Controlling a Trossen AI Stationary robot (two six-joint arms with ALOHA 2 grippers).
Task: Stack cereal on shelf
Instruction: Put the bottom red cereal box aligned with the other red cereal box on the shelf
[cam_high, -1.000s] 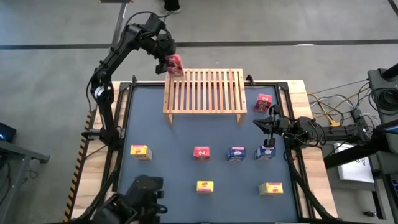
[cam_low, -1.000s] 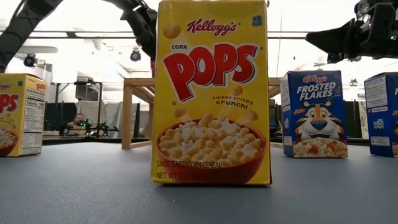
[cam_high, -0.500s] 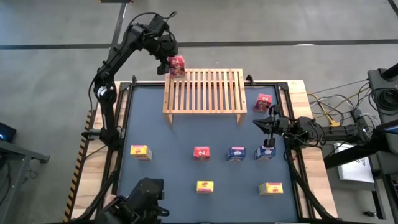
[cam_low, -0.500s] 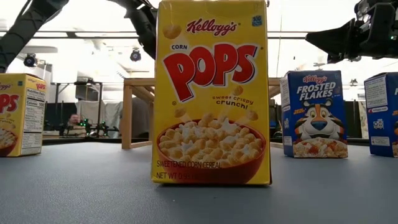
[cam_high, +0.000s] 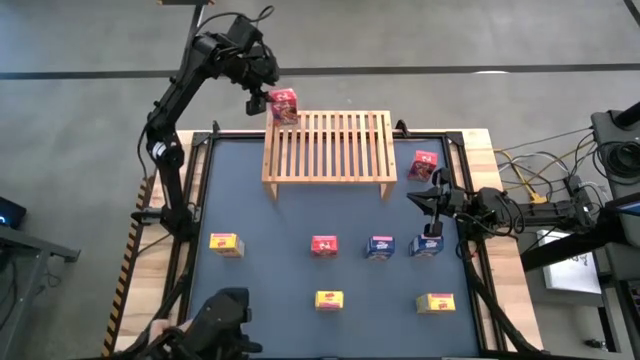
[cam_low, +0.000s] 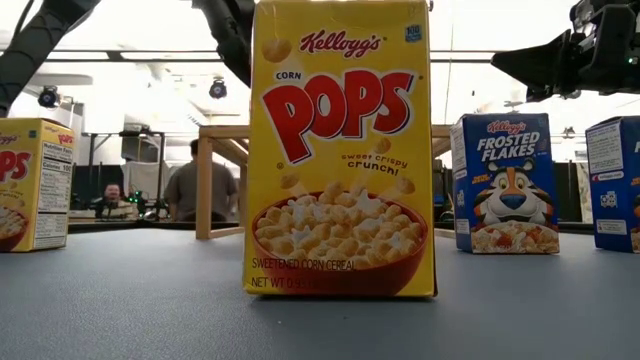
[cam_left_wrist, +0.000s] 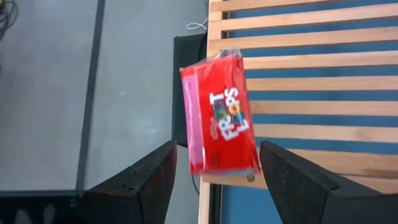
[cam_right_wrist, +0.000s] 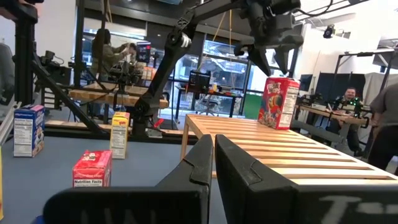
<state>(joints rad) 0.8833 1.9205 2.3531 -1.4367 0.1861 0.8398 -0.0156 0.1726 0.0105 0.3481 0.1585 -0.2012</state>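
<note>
High view: the left gripper (cam_high: 262, 92) is seen above the far left corner of the shelf (cam_high: 328, 147), and a red cereal box (cam_high: 284, 106) stands on that corner, just below and beside the fingers. The right gripper (cam_high: 424, 205) hangs over the right part of the desk (cam_high: 260, 230), a blue box (cam_high: 426, 246) just ahead of it and a second red box (cam_high: 425, 162) lying off to one side, near the shelf's right end. The left arm is plainly the nearer one to the shelf.

Low view: a yellow box (cam_low: 341, 148) fills the middle, and the shelf is only glimpsed behind it; nothing about the fingers can be read here.

Left wrist view: the left fingers (cam_left_wrist: 149, 177) are partly open and nothing is held. The red box is seen straight ahead, centred in the gap but beyond the tips, its long axis running along the line of the fingers. It rests at the shelf's edge, and part of it appears to overhang that edge.

Right wrist view: the right fingers (cam_right_wrist: 202, 163) are closed together with only a thin slit left, and nothing is gripped. The red box is seen upright on the far corner of the shelf, well ahead, with the left gripper just above it.
</note>
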